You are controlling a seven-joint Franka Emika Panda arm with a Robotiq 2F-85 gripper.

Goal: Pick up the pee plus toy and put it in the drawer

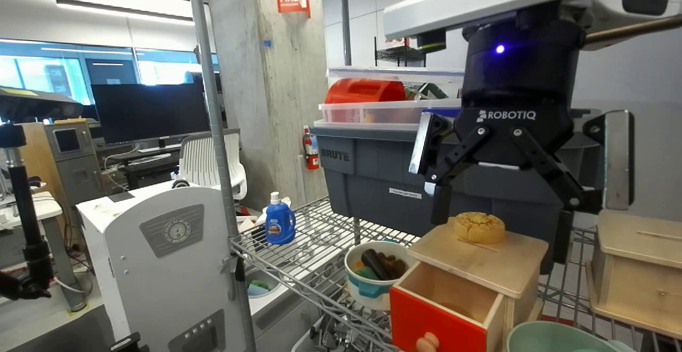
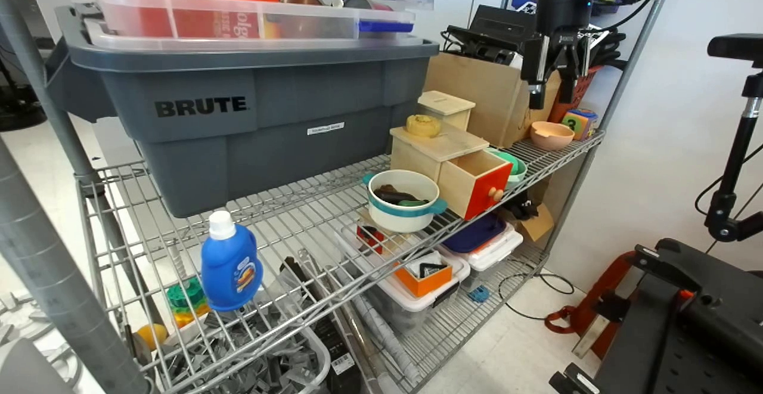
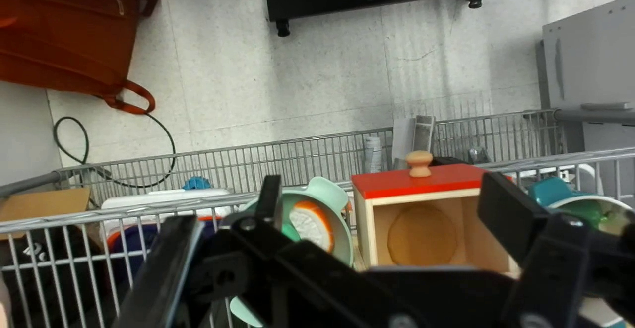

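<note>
gripper [image 1: 501,233] hangs, jaws spread wide, holding nothing! the rounded mint-green toy [image 2: 506,158] sits in a bowl [image 3: 342,241], partly hidden, long axis unclear; beside it, the red-fronted drawer [image 1: 441,324] juts out.

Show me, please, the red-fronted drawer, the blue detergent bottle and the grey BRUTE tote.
Red-fronted drawer [image 1: 448,327]: in an exterior view, on its red front panel.
Blue detergent bottle [image 2: 228,270]: in an exterior view, on its body.
Grey BRUTE tote [image 2: 274,121]: in an exterior view, on its front wall.

Drawer [image 1: 437,319] in both exterior views, and from above in wrist view
</note>
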